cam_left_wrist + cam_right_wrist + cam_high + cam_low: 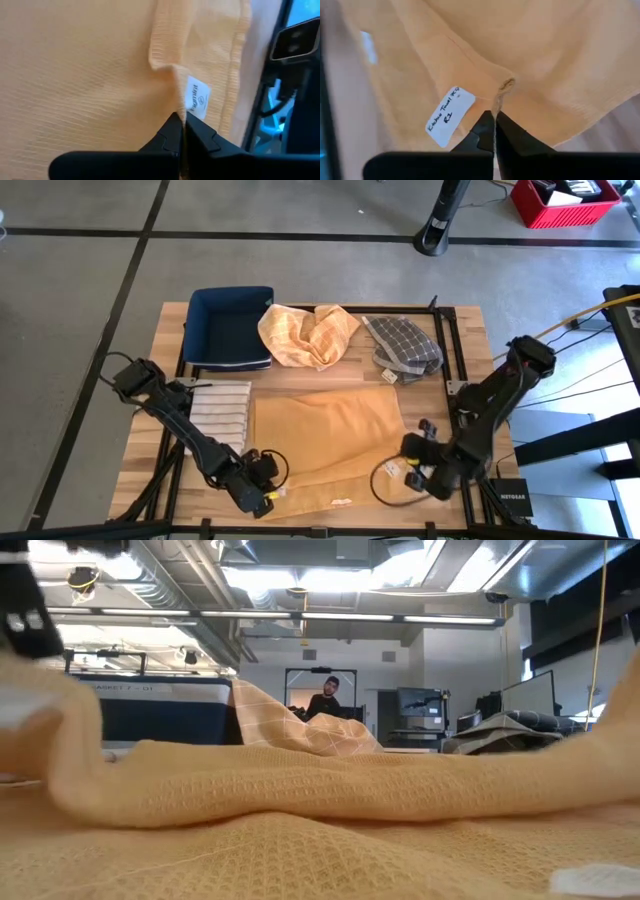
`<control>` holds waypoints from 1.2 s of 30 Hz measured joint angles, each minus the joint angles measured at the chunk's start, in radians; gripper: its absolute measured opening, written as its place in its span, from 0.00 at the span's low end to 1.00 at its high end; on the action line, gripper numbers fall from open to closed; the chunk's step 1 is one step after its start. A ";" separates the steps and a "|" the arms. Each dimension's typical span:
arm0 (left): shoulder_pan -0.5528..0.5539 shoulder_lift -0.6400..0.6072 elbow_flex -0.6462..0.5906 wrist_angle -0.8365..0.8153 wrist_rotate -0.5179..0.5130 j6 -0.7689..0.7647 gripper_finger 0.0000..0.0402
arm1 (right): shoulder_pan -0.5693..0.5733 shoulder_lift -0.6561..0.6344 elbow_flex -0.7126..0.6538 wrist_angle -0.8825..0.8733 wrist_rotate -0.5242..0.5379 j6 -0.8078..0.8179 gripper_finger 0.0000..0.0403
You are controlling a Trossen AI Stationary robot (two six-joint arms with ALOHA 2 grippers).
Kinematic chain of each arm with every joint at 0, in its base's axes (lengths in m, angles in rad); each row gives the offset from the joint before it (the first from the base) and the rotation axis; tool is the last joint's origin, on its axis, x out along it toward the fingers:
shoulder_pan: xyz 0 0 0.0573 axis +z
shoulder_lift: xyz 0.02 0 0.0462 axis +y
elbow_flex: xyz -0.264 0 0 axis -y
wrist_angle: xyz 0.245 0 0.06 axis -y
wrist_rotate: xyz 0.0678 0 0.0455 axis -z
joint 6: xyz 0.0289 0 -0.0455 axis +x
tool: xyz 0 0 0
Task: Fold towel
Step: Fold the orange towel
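A plain orange towel lies spread on the middle of the wooden table; it fills the low view and rises at both picture edges. My left gripper is shut on the towel at its near left corner. My right gripper is shut on it at the near right corner. In the left wrist view the shut fingers stand beside a white label. In the right wrist view a handwritten label lies next to the pinched place. My left gripper pinches a raised fold of the towel between its two fingers, close to the hemmed edge and the white label. The fingers slant down from the near left. The cloth is drawn up into a ridge there; the rest lies on the table. My right gripper pinches the towel's corner tip between its two fingers, beside the handwritten label. The fingers slant down from the near right. The corner is lifted and puckered at the fingertips, and the cloth runs slack from it to the table.
At the back stand a blue bin, a crumpled orange checked cloth and a grey checked cloth. A folded striped cloth lies left of the towel. A person sits in the room behind.
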 joint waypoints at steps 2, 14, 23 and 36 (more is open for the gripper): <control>-0.001 -0.007 0.041 -0.062 0.000 0.002 0.00 | 0.049 0.000 0.031 -0.030 0.052 0.025 0.01; -0.055 -0.011 0.202 -0.259 -0.001 -0.006 0.00 | 0.297 0.008 0.049 -0.034 0.185 0.211 0.01; -0.070 -0.011 0.212 -0.263 0.012 -0.007 0.00 | 0.320 0.008 0.049 -0.020 0.210 0.235 0.01; -0.126 -0.017 0.186 -0.184 0.015 -0.011 0.00 | 0.365 0.056 0.050 0.109 0.181 0.230 0.01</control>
